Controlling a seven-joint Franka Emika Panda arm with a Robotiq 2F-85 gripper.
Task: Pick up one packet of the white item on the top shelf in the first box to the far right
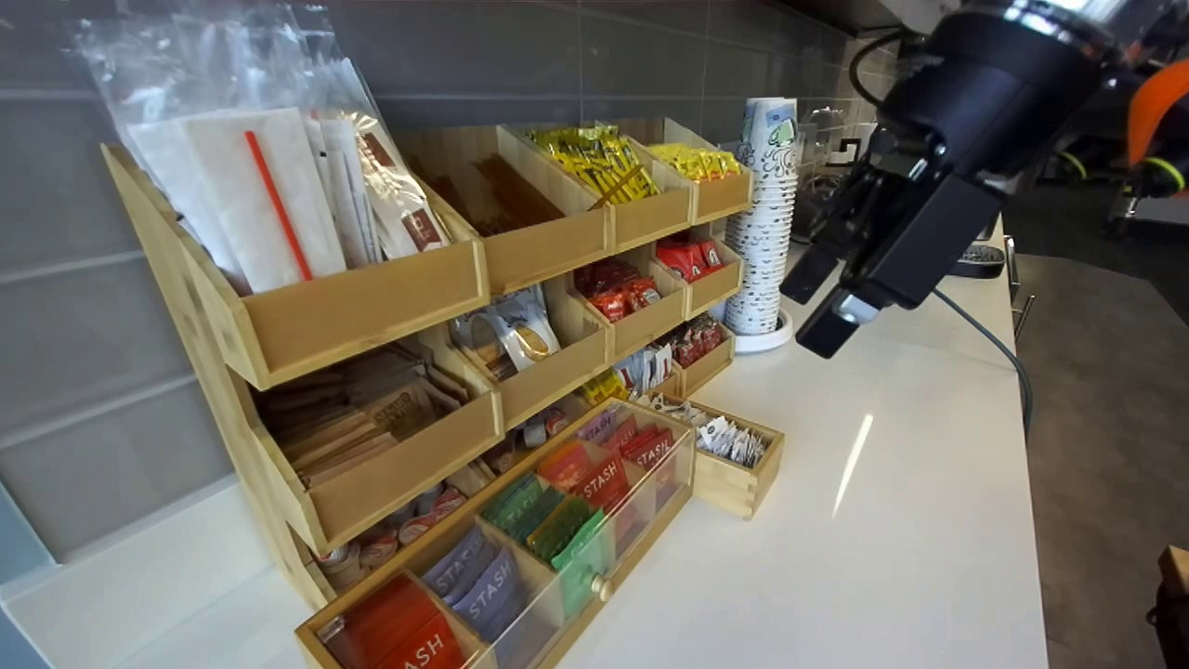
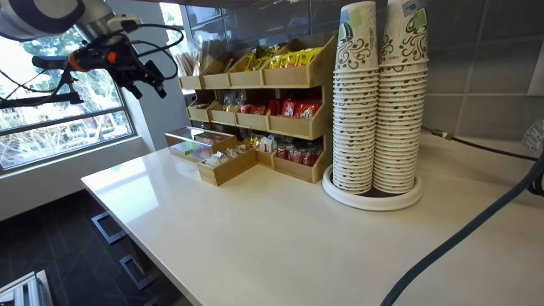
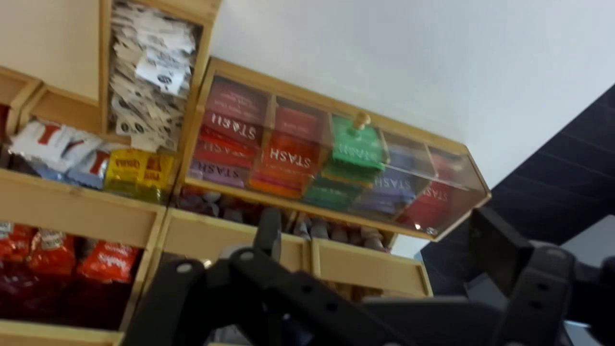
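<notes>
White, flat and oblong, the packet point(image 1: 246, 218) leans in the box point(image 1: 367, 311) at the end of the top shelf point(image 1: 548, 249) away from the paper cups point(image 1: 764, 223), a red strip point(image 1: 279, 206) down its face and loose clear wrapping point(image 1: 209, 60) rising above. Other packets point(image 1: 395, 197) crowd beside it, so just one must be singled out. That wrapping alone would likely slip or stretch; better to pinch low enough to catch the white part too. Set one finger point(image 3: 270, 233) in front and one behind, pads flat to its face, then lift along its lean until it clears the front of the box, watching for a neighbour clinging on. The gripper point(image 3: 382, 233) hangs in front of the rack point(image 1: 214, 339), apart from it, jaws spread wide and nothing between them; the wrist view looks onto the lidded tea box point(image 3: 298, 91). Lining up seems the step in hand, so come in high and turn square before lowering.
</notes>
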